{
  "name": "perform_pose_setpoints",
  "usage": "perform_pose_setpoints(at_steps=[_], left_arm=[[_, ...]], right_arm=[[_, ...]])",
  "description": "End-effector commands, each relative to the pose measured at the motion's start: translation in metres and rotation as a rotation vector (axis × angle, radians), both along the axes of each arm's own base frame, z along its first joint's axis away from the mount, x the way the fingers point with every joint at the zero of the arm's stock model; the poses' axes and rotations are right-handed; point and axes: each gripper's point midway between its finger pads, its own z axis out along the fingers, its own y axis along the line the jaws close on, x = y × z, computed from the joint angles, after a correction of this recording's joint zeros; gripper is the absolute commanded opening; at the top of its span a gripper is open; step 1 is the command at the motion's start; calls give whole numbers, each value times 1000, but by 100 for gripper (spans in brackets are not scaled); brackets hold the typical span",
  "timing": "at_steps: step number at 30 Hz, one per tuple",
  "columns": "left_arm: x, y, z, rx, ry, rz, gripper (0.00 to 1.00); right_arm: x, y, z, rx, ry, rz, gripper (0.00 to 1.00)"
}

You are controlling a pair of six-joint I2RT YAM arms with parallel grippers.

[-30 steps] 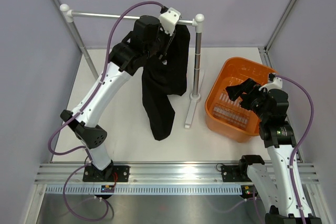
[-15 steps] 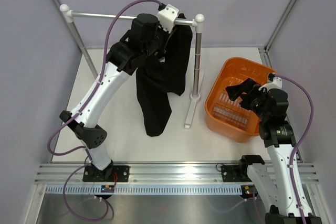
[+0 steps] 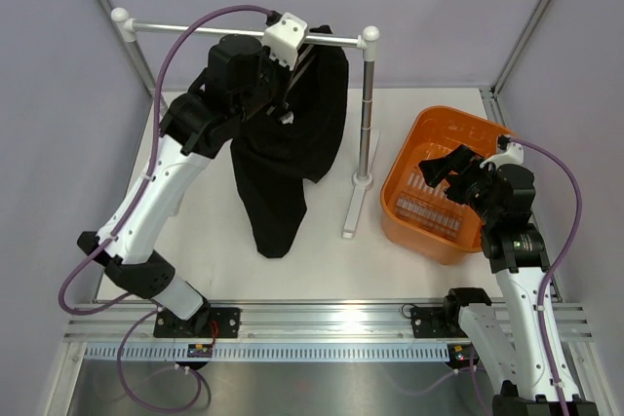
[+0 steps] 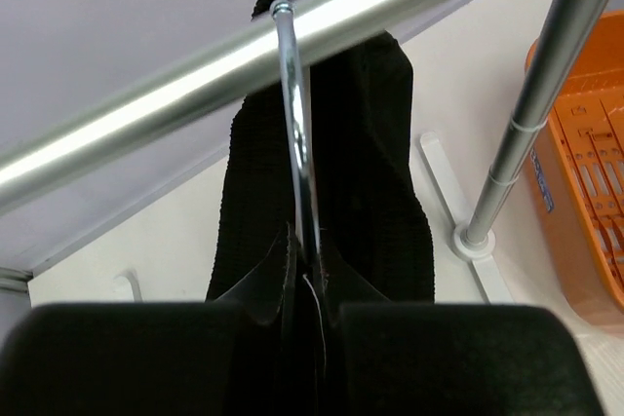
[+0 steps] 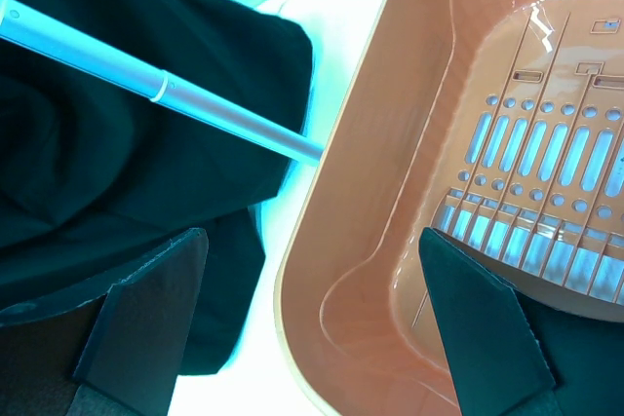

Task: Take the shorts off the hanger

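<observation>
White tabletop (image 3: 205,250), grey-walled bay; silver rail (image 3: 195,28) on posts at rear. Item: shorts (image 3: 288,158), black, draped over hanger (image 4: 297,133) hooked on rail, legs hanging toward table. Handling, estimated: light, limp, ribbed fabric, likely to drag on the thin smooth rod; best taken low on a free leg, clear of the metal. Left gripper (image 4: 304,284): closed about hanger rod amid fabric. Right gripper (image 3: 445,165): fingers spread, holding nothing, above orange basket (image 3: 395,204), well apart from shorts.
</observation>
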Motion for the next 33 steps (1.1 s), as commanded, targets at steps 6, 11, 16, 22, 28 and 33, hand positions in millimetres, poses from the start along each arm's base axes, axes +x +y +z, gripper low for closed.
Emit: perform_pose_setpoints(at_steps=[6, 11, 16, 22, 28, 33], left_arm=[[-24, 6, 4, -55, -11, -8, 0], [-50, 10, -21, -37, 36, -12, 0], [-75, 15, -40, -43, 55, -12, 0], [-105, 25, -69, -38, 101, -22, 0], [-131, 20, -96, -47, 156, -54, 0], [-145, 14, -107, -28, 169, -73, 0]], right_arm=[[2, 10, 23, -23, -76, 83, 100], [5, 24, 22, -12, -53, 163, 100], [8, 57, 42, -82, -66, 196, 99], [3, 105, 59, -95, -64, 283, 99], [-3, 162, 67, -139, -58, 352, 99], [-5, 206, 69, -171, -48, 383, 99]])
